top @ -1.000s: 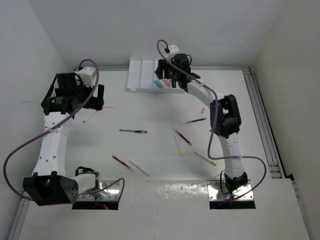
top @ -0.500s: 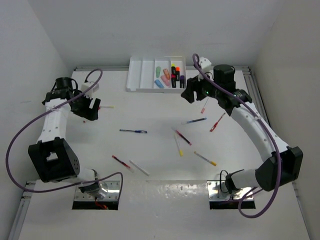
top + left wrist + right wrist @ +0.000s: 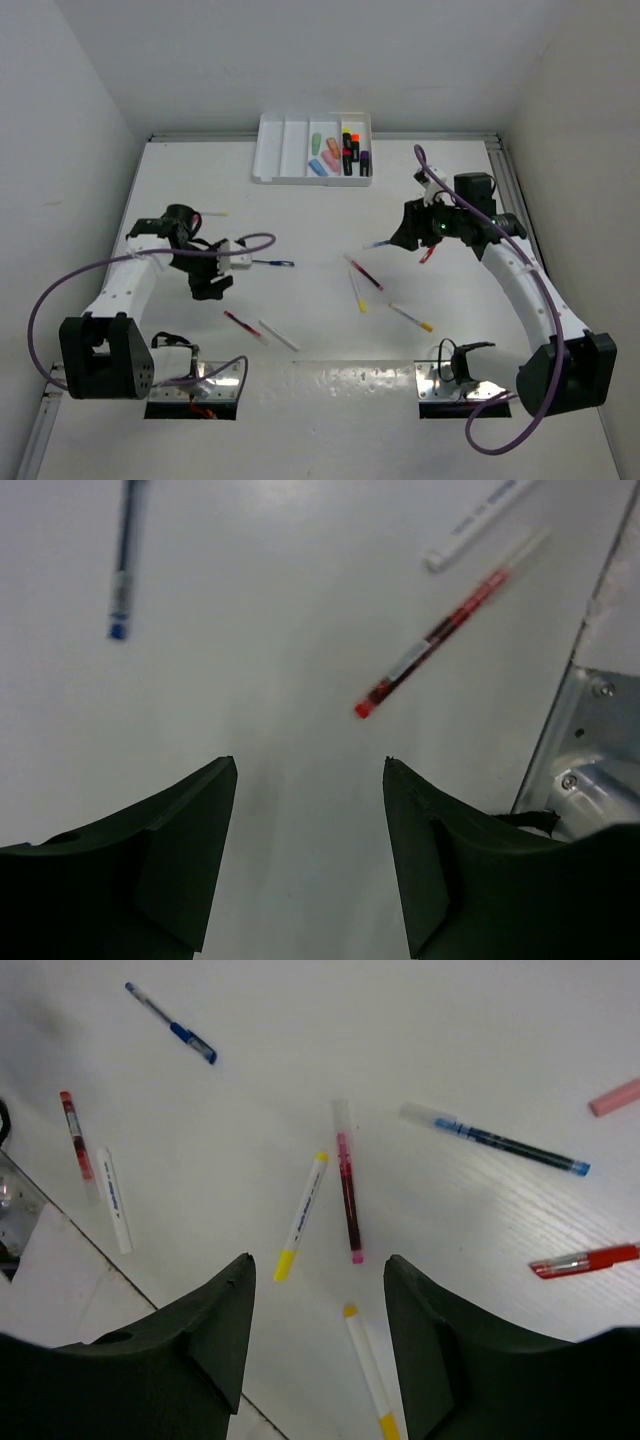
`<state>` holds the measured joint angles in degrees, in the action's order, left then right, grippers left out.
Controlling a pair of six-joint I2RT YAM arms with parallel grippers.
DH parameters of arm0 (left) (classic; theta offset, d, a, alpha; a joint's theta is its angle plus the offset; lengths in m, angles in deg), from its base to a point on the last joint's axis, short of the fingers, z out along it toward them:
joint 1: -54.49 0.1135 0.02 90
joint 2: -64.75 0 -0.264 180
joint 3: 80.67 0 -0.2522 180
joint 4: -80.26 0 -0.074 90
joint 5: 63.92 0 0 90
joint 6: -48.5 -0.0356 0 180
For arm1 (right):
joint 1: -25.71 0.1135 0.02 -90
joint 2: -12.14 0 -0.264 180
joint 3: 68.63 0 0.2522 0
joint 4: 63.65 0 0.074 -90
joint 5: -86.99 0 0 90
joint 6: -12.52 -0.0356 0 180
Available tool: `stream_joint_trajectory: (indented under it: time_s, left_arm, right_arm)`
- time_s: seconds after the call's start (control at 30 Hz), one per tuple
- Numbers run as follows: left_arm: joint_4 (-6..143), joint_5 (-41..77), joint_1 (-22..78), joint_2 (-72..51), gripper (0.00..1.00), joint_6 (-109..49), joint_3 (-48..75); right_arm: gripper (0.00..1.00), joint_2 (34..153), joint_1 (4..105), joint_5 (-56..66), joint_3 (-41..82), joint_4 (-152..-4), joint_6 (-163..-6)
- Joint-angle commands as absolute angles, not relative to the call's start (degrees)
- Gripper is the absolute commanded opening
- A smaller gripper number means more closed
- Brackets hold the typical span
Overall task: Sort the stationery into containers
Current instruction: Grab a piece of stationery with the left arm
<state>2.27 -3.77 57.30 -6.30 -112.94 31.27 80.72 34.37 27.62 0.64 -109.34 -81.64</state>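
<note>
The white tray (image 3: 285, 150) stands at the far edge, with several highlighters (image 3: 340, 152) in its right-hand compartments. Pens lie loose on the table. My left gripper (image 3: 213, 284) (image 3: 310, 770) hovers open and empty over bare table, short of a red pen (image 3: 440, 645) (image 3: 242, 322), a white pen (image 3: 480, 520) and a blue pen (image 3: 122, 570) (image 3: 268, 263). Over the right-middle, my right gripper (image 3: 404, 236) (image 3: 318, 1265) is also open and empty. Below it lie a white pen with yellow ends (image 3: 365, 1370), a yellow-tipped pen (image 3: 303, 1215) and a dark red pen (image 3: 346, 1180).
Near the right gripper are another blue pen (image 3: 495, 1138), a red pen (image 3: 585, 1260) (image 3: 428, 254) and a pink highlighter (image 3: 615, 1097). A thin yellowish pen (image 3: 213, 214) lies at the far left. Silver base plates (image 3: 228, 375) (image 3: 590, 750) sit at the near edge, walls close on both sides.
The left arm has swung from the far left edge toward the table's middle and lowered. The right arm has drawn back from the tray to the right-middle, above the loose pens.
</note>
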Motion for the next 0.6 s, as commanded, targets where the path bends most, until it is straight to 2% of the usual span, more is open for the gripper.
stream_joint_trajectory:
  time_s: [0.0,0.3,0.57]
  left_arm:
    - [0.8,-3.1,52.5,-3.2,0.66,-125.4,35.6]
    - [10.3,-2.0,38.4,-0.8,0.63,-123.8,46.2]
    - [16.0,3.8,34.3,-0.4,0.53,-127.6,53.5]
  right_arm:
    - [0.53,77.7,31.9,29.9,-0.3,-110.3,-83.6]
    - [0.53,73.2,23.6,31.5,-0.3,-117.2,-81.3]
    - [0.53,70.2,20.5,33.2,-0.8,-119.9,-81.4]
